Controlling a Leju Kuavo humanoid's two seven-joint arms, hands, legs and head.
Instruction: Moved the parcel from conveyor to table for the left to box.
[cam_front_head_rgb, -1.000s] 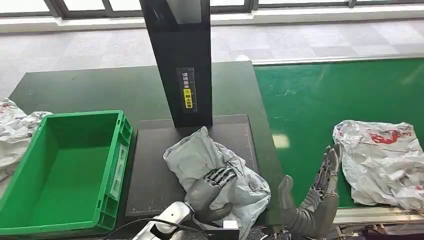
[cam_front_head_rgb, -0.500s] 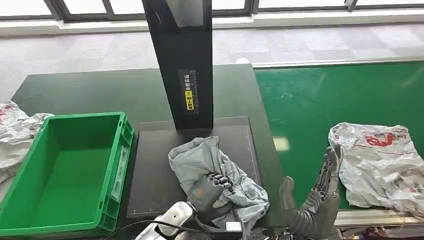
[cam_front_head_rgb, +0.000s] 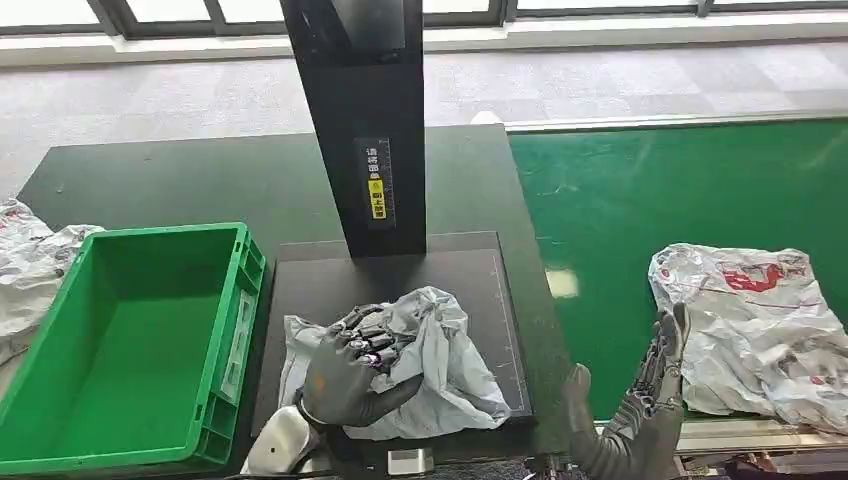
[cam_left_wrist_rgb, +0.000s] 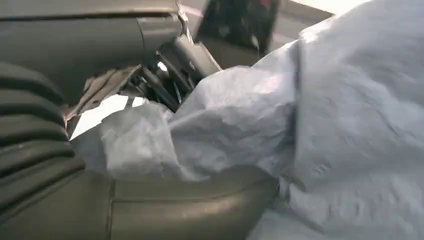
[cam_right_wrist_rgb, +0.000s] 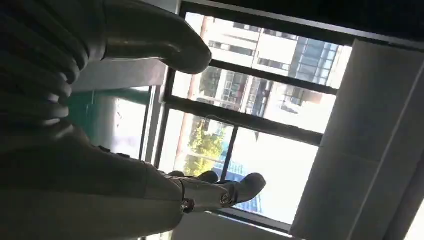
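A grey carpet floor (cam_front_head_rgb: 600, 90) with large square tiles lay behind the work area. Along its far edge ran a row of windows (cam_front_head_rgb: 60, 12) with dark frames, and a pale sill was below them. Daylight came in through the glass and made the floor bright. In the right wrist view, a window (cam_right_wrist_rgb: 250, 130) with dark bars showed a light building (cam_right_wrist_rgb: 280, 55) and a green tree (cam_right_wrist_rgb: 200, 150) outside. Beside this window there was a plain grey wall panel (cam_right_wrist_rgb: 360, 150).
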